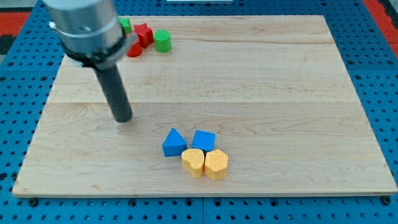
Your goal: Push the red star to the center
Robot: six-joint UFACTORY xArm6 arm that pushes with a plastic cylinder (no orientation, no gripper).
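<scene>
The red star [144, 33] lies near the view's top left of the wooden board [261, 81]. A green cylinder [162, 41] sits just right of it. A second red block [134, 48] and a green block [125, 25] lie to its left, partly hidden by the arm. My tip [124, 118] rests on the board well below the red star, toward the view's left, apart from all blocks.
A blue triangle [173, 143], a blue cube [203, 140], a yellow heart-like block [193, 162] and a yellow hexagon [216, 164] cluster at the view's bottom centre. The board lies on a blue pegboard surface [18, 124].
</scene>
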